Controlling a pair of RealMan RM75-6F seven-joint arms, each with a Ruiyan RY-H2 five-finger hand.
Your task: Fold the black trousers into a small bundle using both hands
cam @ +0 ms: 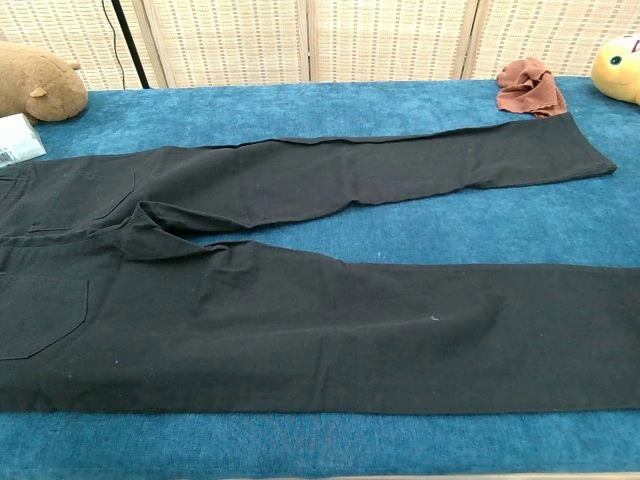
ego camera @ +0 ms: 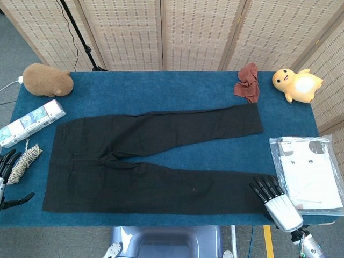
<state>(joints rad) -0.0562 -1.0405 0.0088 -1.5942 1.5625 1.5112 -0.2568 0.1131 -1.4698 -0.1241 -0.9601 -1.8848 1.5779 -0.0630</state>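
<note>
Trousers [ego camera: 150, 161] were lying flat and fully spread on the blue tabletop [ego camera: 161, 88], waist to the left, no fold made yet imo. Right robot hand [ego camera: 274, 200] hovered with fingers apart at the near leg's hem, holding nothing. Left robot hand [ego camera: 8, 180] sat off the left edge, fingers apart and empty. Next up, probably: pinch that hem and carry it toward the waistband.

Trousers [ego camera: 150, 161]: flat on the table [ego camera: 161, 88], waist left, legs running right. Cloth [ego camera: 248, 81]: far right, touching the far leg's hem. Duck toy [ego camera: 295, 83]: right of the cloth. Packet [ego camera: 309, 174]: right edge, near side. Right hand [ego camera: 275, 199]: near leg's hem, left of the packet. Rodent toy [ego camera: 47, 79]: far left. Box [ego camera: 29, 122]: left edge. Rope bundle [ego camera: 24, 163]: nearer than the box. Left hand [ego camera: 6, 180]: near left edge, beside the rope bundle.
</note>
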